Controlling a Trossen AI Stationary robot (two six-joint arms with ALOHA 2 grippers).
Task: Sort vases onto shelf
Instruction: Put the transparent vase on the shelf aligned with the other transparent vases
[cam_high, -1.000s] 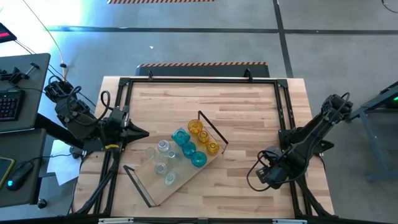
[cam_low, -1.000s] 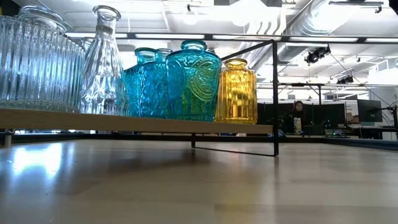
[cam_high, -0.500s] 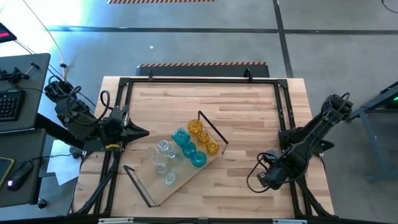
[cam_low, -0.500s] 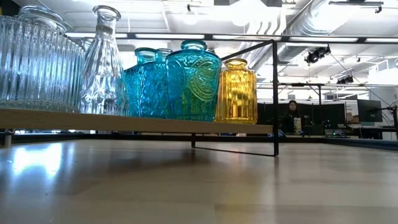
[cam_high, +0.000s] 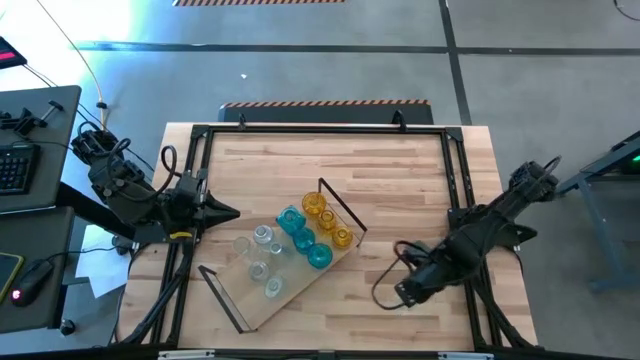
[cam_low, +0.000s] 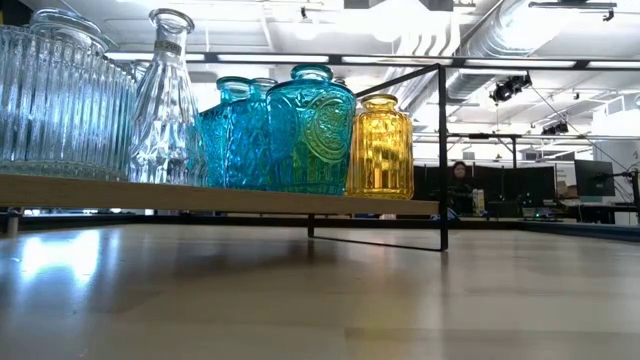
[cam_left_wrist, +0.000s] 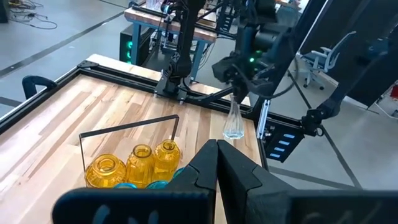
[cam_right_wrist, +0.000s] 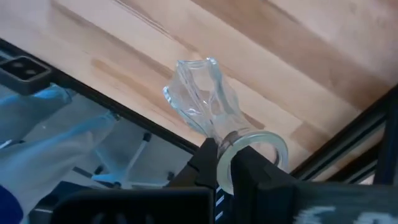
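The shelf (cam_high: 262, 283), a light-wood board with black wire ends, lies slantwise on the table. On it stand amber vases (cam_high: 326, 221), teal vases (cam_high: 303, 240) and clear vases (cam_high: 259, 255); the low view shows them upright on the board (cam_low: 220, 196). Near the table's right edge my right gripper (cam_high: 405, 290) is shut on a clear flask-shaped vase (cam_left_wrist: 234, 119). My left gripper (cam_high: 230, 213) is shut and holds nothing at the table's left edge, pointing toward the shelf. My right gripper pinches the wall of the clear vase's narrow neck (cam_right_wrist: 225, 142) between its two fingers, just under the flared rim (cam_right_wrist: 267, 144). The fingers come from above, pointing steeply down and lying along the neck. The vase hangs upright below them, its wide base (cam_left_wrist: 234, 132) clear of the table.
A black frame (cam_high: 320, 130) runs around the tabletop; its right rail (cam_high: 458, 190) passes close to my right arm. Bare wood lies between the shelf and the right gripper. A desk with a keyboard (cam_high: 15, 165) stands left of the table. A person (cam_low: 458, 185) sits far behind.
My right gripper has moved from beside the right rail toward the table's left and a little toward its near edge, rising as it went. The shelf and the vases on it have stayed put.
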